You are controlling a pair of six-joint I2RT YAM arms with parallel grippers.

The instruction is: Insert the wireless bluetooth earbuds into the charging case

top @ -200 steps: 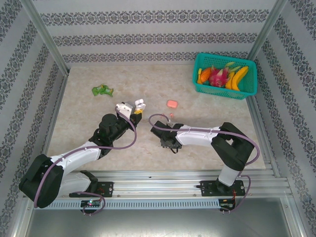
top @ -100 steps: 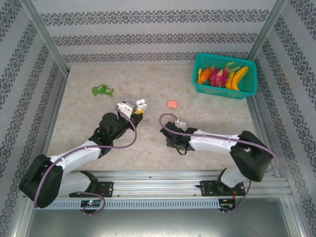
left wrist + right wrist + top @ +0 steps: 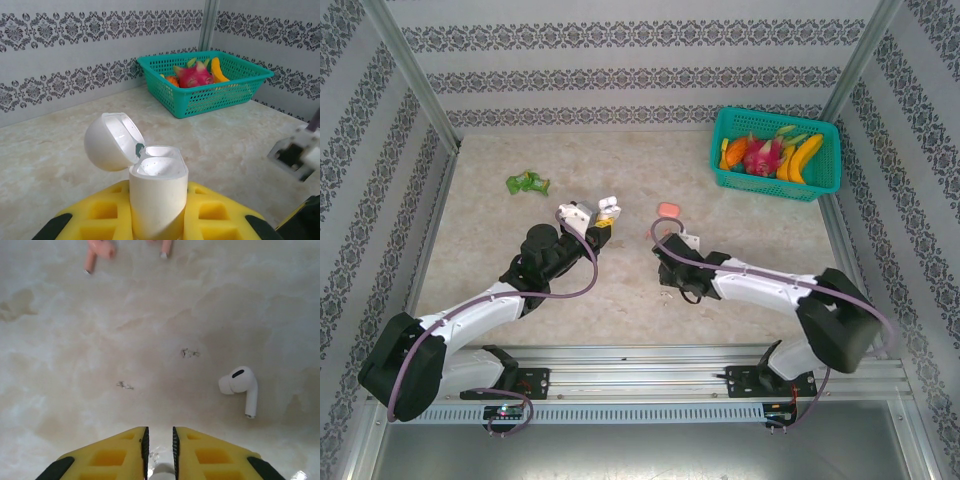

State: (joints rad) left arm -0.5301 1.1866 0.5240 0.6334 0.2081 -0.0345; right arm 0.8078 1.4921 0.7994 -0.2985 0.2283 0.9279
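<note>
The right gripper [image 3: 688, 243] has swung rightward and away from the arm bases since a second ago, its elbow folding out wide. The left gripper [image 3: 595, 222] has nudged its load slightly higher above the worktop. The right fingers [image 3: 115, 455] are drawn almost together on a scrap of white that I take for a pinched white earbud [image 3: 161, 471], though little of it shows. The left fingers [image 3: 100, 215] clamp the glossy white pebble-shaped charging case [image 3: 158, 175], its lid flipped back. Farther out on the marbled beige worktop [image 3: 75, 365], a small white stemmed plastic earbud [image 3: 240, 385] lies loose, with two pink stemmed earbuds [image 3: 97, 251] beyond. Likely one bud is now lifted, ready for the open case.
</note>
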